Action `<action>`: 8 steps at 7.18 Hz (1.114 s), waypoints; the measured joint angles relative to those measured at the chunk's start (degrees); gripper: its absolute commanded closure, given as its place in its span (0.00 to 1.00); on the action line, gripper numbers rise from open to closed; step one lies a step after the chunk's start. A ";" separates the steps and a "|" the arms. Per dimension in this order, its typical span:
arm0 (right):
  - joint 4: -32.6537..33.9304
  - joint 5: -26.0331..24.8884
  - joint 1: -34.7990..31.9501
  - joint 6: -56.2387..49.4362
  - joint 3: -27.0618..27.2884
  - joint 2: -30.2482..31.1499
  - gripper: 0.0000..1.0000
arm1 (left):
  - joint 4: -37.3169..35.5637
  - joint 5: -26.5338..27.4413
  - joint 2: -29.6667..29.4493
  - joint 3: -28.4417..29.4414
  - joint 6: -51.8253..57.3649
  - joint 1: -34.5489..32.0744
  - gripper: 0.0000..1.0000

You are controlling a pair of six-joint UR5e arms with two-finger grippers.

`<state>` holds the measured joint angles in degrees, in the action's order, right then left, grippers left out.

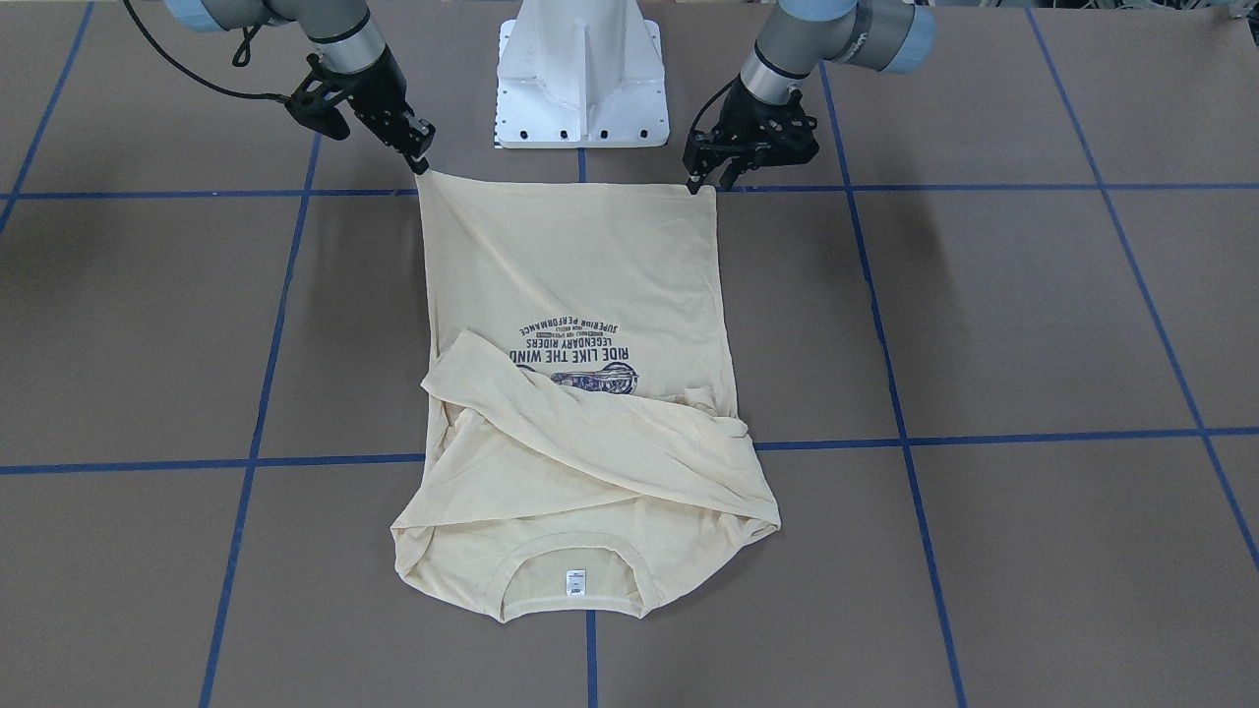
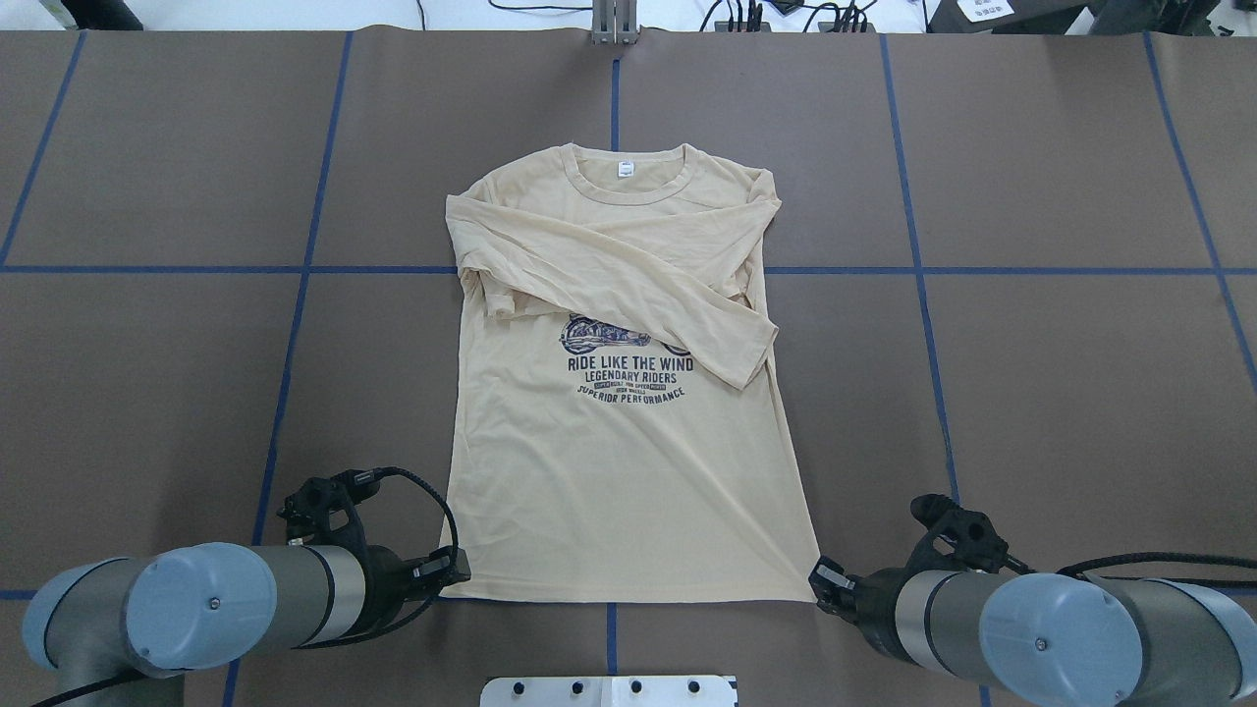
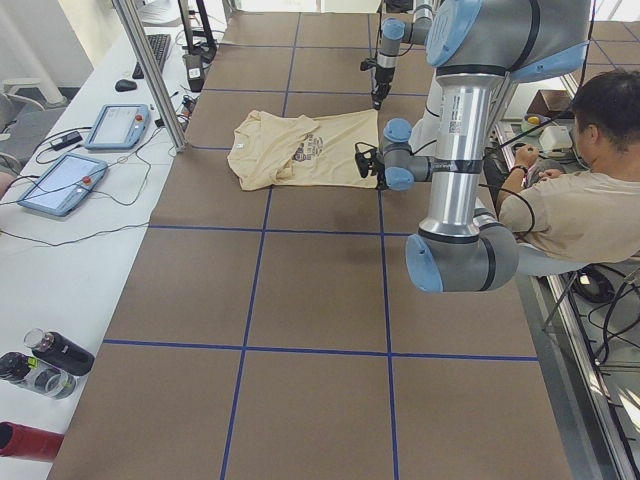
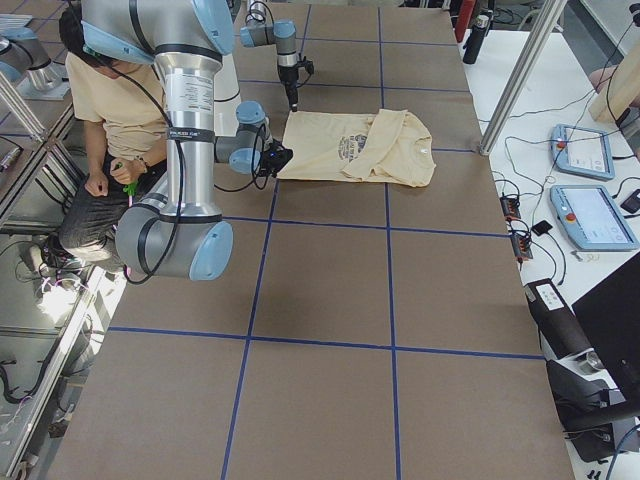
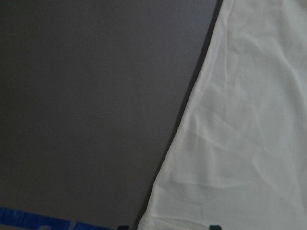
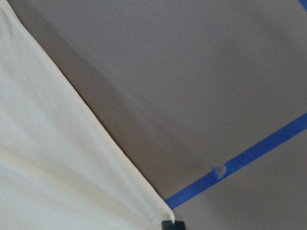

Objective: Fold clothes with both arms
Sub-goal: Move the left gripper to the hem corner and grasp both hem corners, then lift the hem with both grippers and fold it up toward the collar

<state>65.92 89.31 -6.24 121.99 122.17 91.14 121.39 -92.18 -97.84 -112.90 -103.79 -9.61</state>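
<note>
My right claw looks clamped on one hem corner and my left claw point(image 1: 710, 181) is still closing at the other hem point(image 1: 570, 183) corner of the cream long-sleeved shirt point(image 1: 580, 285), which lies flat on the table point(image 1: 984, 315) (sleeves point(image 1: 590, 433) crossed). I'd raise both evenly, keep the hem taut, and carry it toward the collar point(image 1: 570, 553).

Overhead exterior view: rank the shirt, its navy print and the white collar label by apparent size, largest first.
1. shirt
2. navy print
3. collar label
All three lie on the same garment, so nearness to the camera hardly affects the order.
</note>
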 measured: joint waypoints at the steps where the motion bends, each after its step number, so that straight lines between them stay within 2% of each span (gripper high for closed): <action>1: 0.02 -0.01 0.00 0.00 0.00 0.03 1.00 | -0.01 0.04 0.02 0.13 -0.15 0.02 0.45; 2: 0.04 0.01 0.00 0.00 0.00 0.06 1.00 | -0.01 0.06 0.04 0.33 -0.23 0.03 0.48; 3: 0.02 0.03 0.00 0.00 -0.03 0.08 1.00 | -0.01 0.04 0.04 0.64 -0.26 0.07 0.64; 4: 0.03 0.01 0.00 0.00 -0.05 0.08 1.00 | -0.01 0.01 0.01 0.90 -0.27 0.09 0.90; 5: 0.06 0.01 0.00 0.00 -0.03 0.09 1.00 | -0.01 -0.01 -0.06 0.95 -0.32 0.10 1.00; 8: 0.07 0.07 -0.01 0.00 0.07 0.04 1.00 | -0.20 -1.24 0.09 0.08 -0.92 -0.02 1.00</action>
<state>65.99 89.38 -6.25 121.99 122.24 91.18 121.19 -93.42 -97.76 -112.82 -104.70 -9.63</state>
